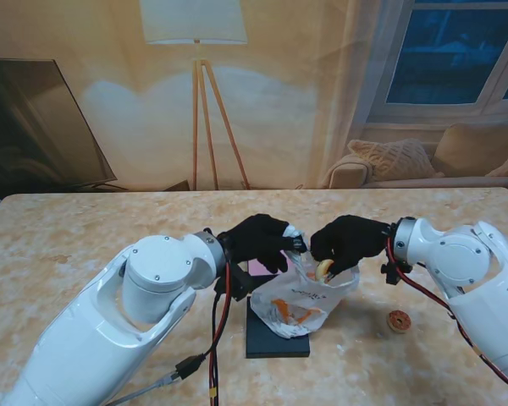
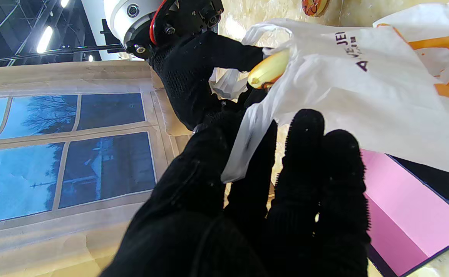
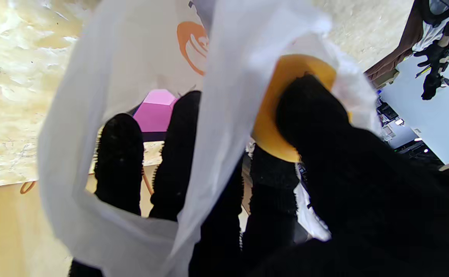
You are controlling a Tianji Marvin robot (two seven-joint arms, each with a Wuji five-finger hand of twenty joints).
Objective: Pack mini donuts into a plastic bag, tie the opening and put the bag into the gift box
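While my left hand (image 1: pixel 258 239) pinches the plastic bag (image 1: pixel 300 300) open over the gift box (image 1: pixel 275 337), my right hand (image 1: pixel 347 243) grips a donut (image 1: pixel 324 270) at its mouth; another donut (image 1: pixel 398 321) lies on the counter (image 1: pixel 85 237).

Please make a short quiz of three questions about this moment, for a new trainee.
1. True or false: the right hand holds a mini donut at the plastic bag opening.
2. What does the left hand grip? A) bag edge B) gift box C) nothing
3. Where is the loose donut lying?

Key: 1 true; 2 A; 3 on the table, right of the bag.
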